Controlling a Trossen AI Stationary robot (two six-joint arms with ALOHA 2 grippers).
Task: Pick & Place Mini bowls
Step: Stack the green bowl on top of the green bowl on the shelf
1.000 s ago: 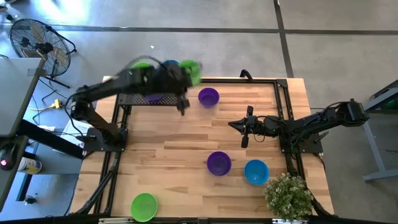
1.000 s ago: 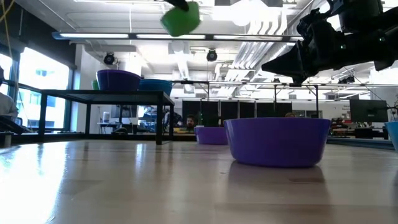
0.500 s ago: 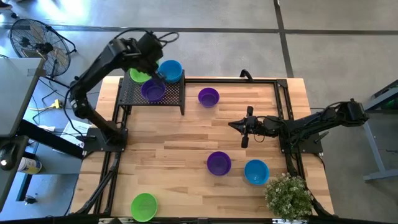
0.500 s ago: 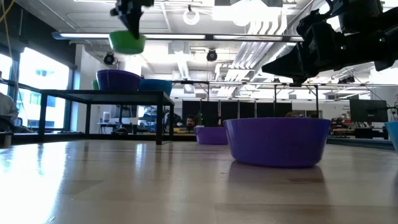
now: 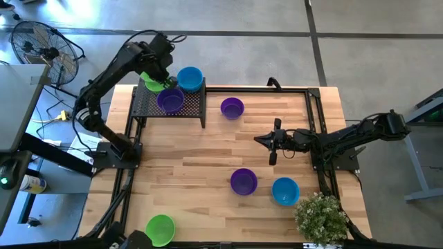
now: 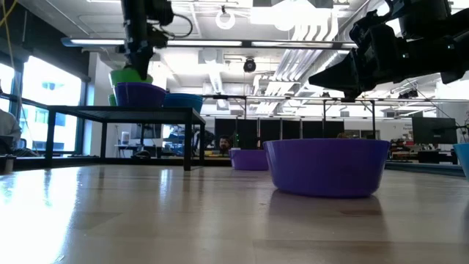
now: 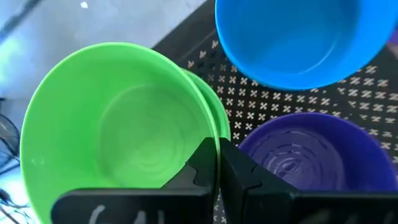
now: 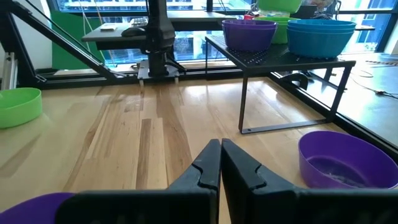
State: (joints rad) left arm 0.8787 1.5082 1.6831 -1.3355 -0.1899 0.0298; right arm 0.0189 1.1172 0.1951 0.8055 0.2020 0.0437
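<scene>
My left gripper [image 7: 219,163] is over the far left end of the black mesh rack [image 5: 191,105], shut on a lime green mini bowl [image 5: 153,84]. That bowl sits over a second green bowl [image 7: 219,111] standing on the rack; whether it rests in it, I cannot tell. A purple bowl [image 5: 170,101] and a blue bowl [image 5: 190,78] stand on the rack beside them. On the table stand a purple bowl [image 5: 232,107], another purple bowl [image 5: 243,181], a blue bowl [image 5: 285,191] and a green bowl [image 5: 160,228]. My right gripper [image 5: 272,142] hovers shut over the table's right half, holding nothing. My left gripper holds the green bowl by its rim [image 7: 210,132], on the side next to the purple bowl. The rim is pinched with one finger [image 7: 200,167] inside the bowl and the other outside. The fingers come from above, pointing down. The bowl stays upright, mouth up, below the gripper [image 6: 139,45].
The rack stands on thin legs [image 6: 187,143] at the table's far left. A potted plant [image 5: 320,216] sits at the near right corner. A fan [image 5: 43,50] stands on the floor beyond the table's left side. Bare wood lies in the table's middle and left.
My left gripper has carried the green bowl from high above the rack's right end toward the left, over the rack's far left end. It has then come down, so the bowl stands just over the green bowl on the rack. The right arm has kept still.
</scene>
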